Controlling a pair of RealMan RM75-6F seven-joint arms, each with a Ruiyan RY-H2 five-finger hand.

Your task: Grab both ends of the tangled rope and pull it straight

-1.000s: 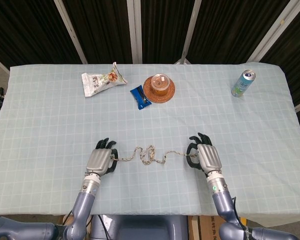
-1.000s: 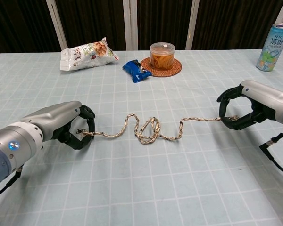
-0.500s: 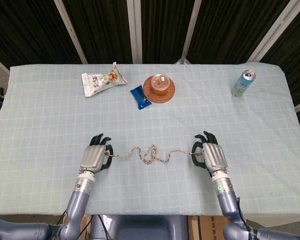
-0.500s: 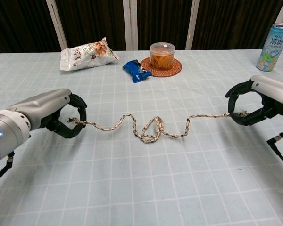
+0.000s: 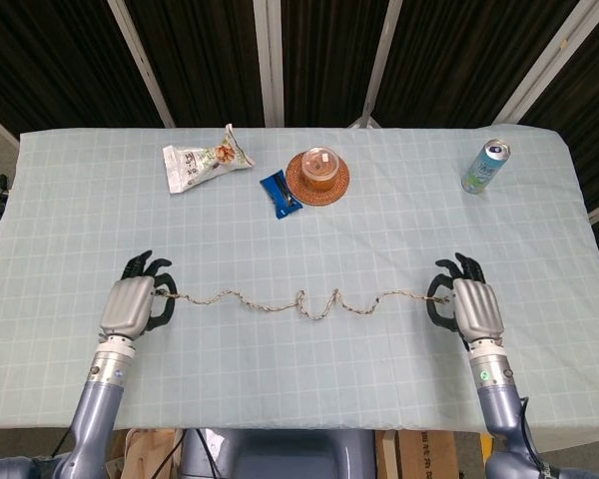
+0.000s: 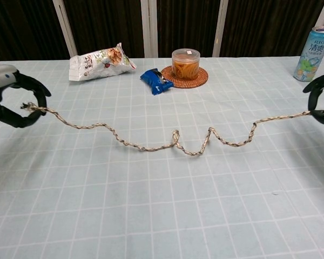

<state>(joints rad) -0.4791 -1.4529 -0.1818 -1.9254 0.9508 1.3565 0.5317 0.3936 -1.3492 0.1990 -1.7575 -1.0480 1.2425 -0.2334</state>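
Note:
A thin braided rope (image 5: 299, 301) (image 6: 178, 141) stretches across the near part of the table, wavy, with small kinks left at its middle. My left hand (image 5: 132, 305) (image 6: 11, 98) pinches the rope's left end between thumb and finger. At the far right my right hand (image 5: 471, 307) (image 6: 323, 98) pinches the other end. In the chest view both hands sit at the frame edges, and the rope rises off the cloth toward each of them.
At the back of the light checked tablecloth (image 5: 100, 230) lie a snack bag (image 5: 202, 160), a blue packet (image 5: 279, 193) and a lidded jar on a woven coaster (image 5: 317, 176). A drink can (image 5: 484, 166) stands back right.
Both hands have moved apart, left going left and right going right, each keeping its rope end. The tangled loop in the middle has opened into shallow waves.

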